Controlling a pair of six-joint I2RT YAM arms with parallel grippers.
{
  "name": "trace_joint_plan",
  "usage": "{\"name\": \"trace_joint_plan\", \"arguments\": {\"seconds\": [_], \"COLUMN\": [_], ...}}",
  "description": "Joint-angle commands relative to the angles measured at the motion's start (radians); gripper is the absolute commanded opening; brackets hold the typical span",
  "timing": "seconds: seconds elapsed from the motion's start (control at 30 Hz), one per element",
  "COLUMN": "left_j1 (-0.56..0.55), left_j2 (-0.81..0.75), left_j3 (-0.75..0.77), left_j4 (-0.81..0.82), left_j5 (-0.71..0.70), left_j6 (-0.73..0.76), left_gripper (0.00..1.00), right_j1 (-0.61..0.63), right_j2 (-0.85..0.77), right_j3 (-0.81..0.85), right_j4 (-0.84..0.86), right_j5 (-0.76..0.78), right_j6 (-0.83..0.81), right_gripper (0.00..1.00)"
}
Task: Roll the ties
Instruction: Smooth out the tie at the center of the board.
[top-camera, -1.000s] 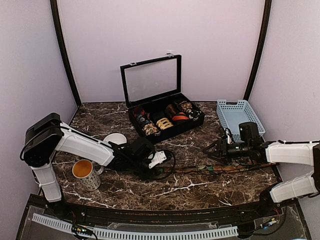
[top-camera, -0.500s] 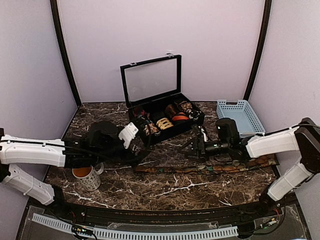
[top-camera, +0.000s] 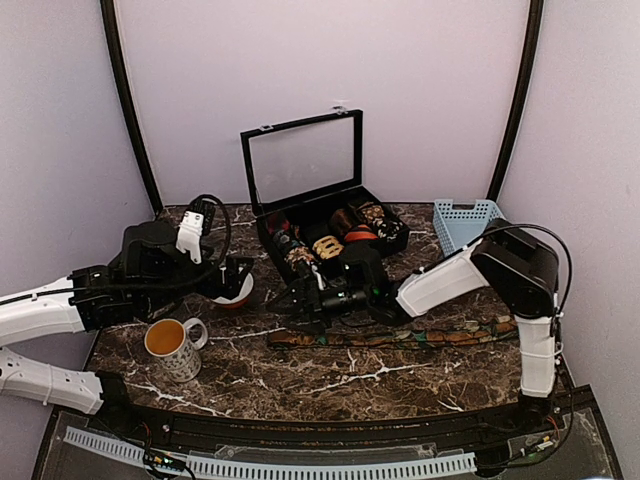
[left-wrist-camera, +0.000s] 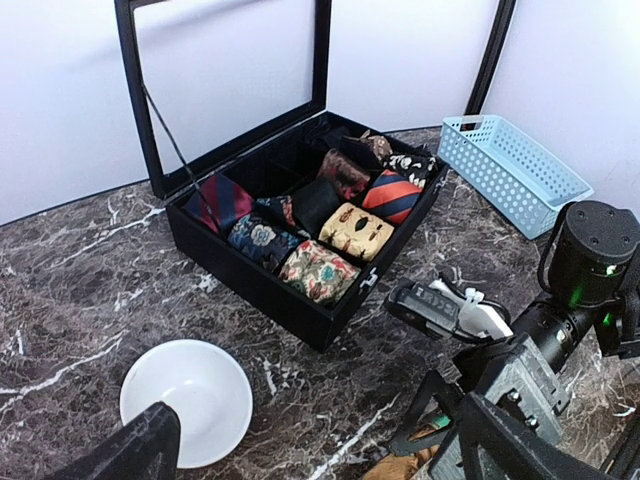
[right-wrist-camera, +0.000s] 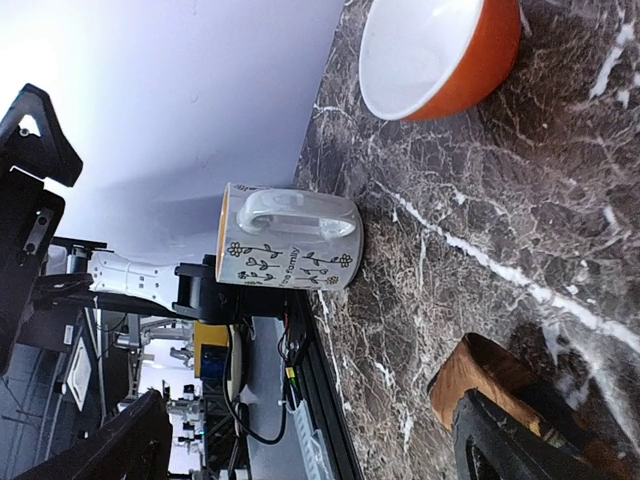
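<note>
A dark marbled table (top-camera: 400, 375) sits between lilac walls. In the last second the left gripper (left-wrist-camera: 320, 445) has left the camouflage tie (top-camera: 440, 335) and drawn back beside the bowl (top-camera: 235, 285), jaws apart and empty. The right gripper (right-wrist-camera: 310, 430) has crossed to the tie's left end, its jaws also spread wide. The tie lies flat along the front, so rolling probably starts next. There is one loose tie, one bowl, one mug (top-camera: 172, 350), one blue basket (top-camera: 470, 222) and one display box (top-camera: 330, 240) holding about nine coils.

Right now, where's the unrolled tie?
Top view: the tie lies flat across the table in front of the black box, running from right of the mug toward the right edge.
</note>
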Motion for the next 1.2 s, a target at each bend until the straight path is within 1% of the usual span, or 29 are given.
{"name": "trace_joint_plan", "arguments": {"seconds": [0.0, 0.17, 0.23, 0.3, 0.57, 0.67, 0.77, 0.9, 0.97, 1.17], "left_j1": [0.01, 0.01, 0.011, 0.011, 0.011, 0.011, 0.011, 0.011, 0.011, 0.011], "left_j2": [-0.012, 0.008, 0.018, 0.022, 0.024, 0.031, 0.038, 0.039, 0.048, 0.117], "left_j3": [0.008, 0.001, 0.004, 0.006, -0.017, -0.013, -0.005, -0.002, 0.0, 0.042], "left_j4": [-0.095, -0.074, -0.074, -0.08, -0.087, -0.096, -0.11, -0.107, -0.102, -0.109], "left_j5": [-0.018, 0.009, 0.002, -0.005, -0.018, -0.014, -0.001, 0.031, 0.048, 0.09], "left_j6": [-0.058, -0.037, -0.034, -0.033, -0.025, -0.023, -0.019, -0.01, -0.006, 0.013], "left_gripper": [0.99, 0.99, 0.99, 0.99, 0.99, 0.99, 0.99, 0.99, 0.99, 0.99], "right_j1": [0.039, 0.076, 0.078, 0.08, 0.113, 0.12, 0.119, 0.105, 0.087, 0.022], "right_j2": [0.072, 0.16, 0.213, 0.249, 0.3, 0.266, 0.199, 0.085, 0.034, -0.046], "right_j3": [0.069, 0.172, 0.191, 0.181, 0.129, 0.163, 0.199, 0.206, 0.177, 0.03], "right_j4": [0.136, 0.075, 0.077, 0.108, 0.139, 0.144, 0.107, -0.018, -0.069, -0.042], "right_j5": [-0.001, 0.035, 0.038, 0.041, 0.08, 0.067, 0.05, 0.052, 0.051, 0.0], "right_j6": [0.143, 0.153, 0.184, 0.228, 0.291, 0.291, 0.255, 0.112, 0.047, -0.001], "right_gripper": [0.98, 0.98, 0.98, 0.99, 1.0, 0.99, 0.99, 0.99, 1.0, 0.99]}}
